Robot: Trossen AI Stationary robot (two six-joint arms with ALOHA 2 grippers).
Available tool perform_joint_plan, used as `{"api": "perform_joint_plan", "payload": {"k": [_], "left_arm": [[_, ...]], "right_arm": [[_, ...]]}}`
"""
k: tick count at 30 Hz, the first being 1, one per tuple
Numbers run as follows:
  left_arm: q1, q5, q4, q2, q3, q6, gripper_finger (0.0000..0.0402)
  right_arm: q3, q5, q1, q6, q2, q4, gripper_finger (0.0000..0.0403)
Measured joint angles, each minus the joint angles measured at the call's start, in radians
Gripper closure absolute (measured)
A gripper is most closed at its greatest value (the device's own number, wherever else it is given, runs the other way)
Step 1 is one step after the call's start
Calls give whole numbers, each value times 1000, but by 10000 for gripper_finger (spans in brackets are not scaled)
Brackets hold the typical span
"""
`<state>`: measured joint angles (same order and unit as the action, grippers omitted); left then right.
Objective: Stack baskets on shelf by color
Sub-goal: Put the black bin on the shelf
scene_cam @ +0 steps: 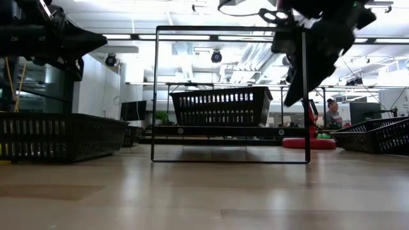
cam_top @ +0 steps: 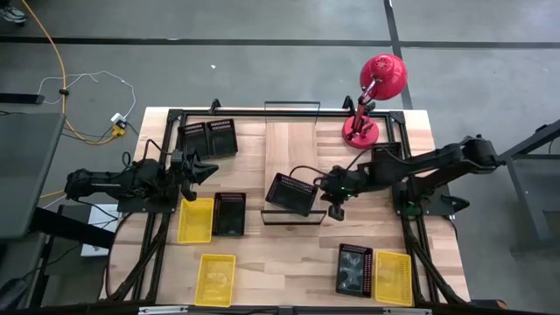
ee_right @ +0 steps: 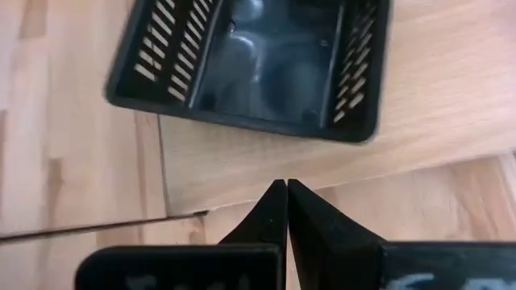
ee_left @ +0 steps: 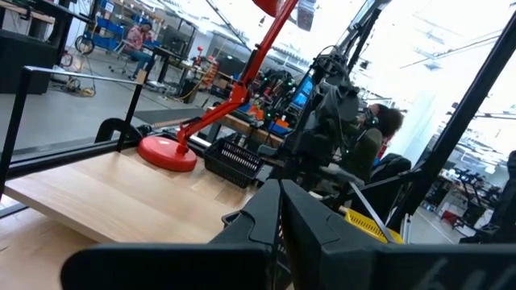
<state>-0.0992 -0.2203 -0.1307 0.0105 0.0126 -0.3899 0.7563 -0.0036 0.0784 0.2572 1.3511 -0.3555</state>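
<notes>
Room around my right gripper (cam_top: 337,210) is fair: it hangs with fingers pressed together, empty, just off the near end of the shelf (cam_top: 292,140), beside the black basket (cam_top: 291,192) that sits on that end, not touching it. The shelf is a light-wood board running from the far edge of the tabletop (cam_top: 280,262) toward its middle, with black wire rails at both ends. On the left side lie two black baskets (cam_top: 208,137) near the far-left corner, then a yellow basket (cam_top: 196,220) beside another black one (cam_top: 229,213), and a second yellow basket (cam_top: 216,280) at the near edge. A black basket (cam_top: 354,269) and a yellow one (cam_top: 393,277) sit side by side near the near-right corner. A red lamp (cam_top: 372,96) stands at the far right. My left gripper (cam_top: 203,168), closed and empty, waits raised over the left edge, arm stretched inward. Beyond the wood lies a grey workshop floor
</notes>
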Motion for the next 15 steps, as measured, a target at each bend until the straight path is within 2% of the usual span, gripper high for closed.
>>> {"api": "perform_joint_plan", "payload": {"k": [5,15], "left_arm": [[0,0,0,0,0,0,398],[0,0,0,0,0,0,398]], "right_arm": [[0,-17,-14,-32,67,50,403],[0,-25,-91,-38,54,76,403]]}}
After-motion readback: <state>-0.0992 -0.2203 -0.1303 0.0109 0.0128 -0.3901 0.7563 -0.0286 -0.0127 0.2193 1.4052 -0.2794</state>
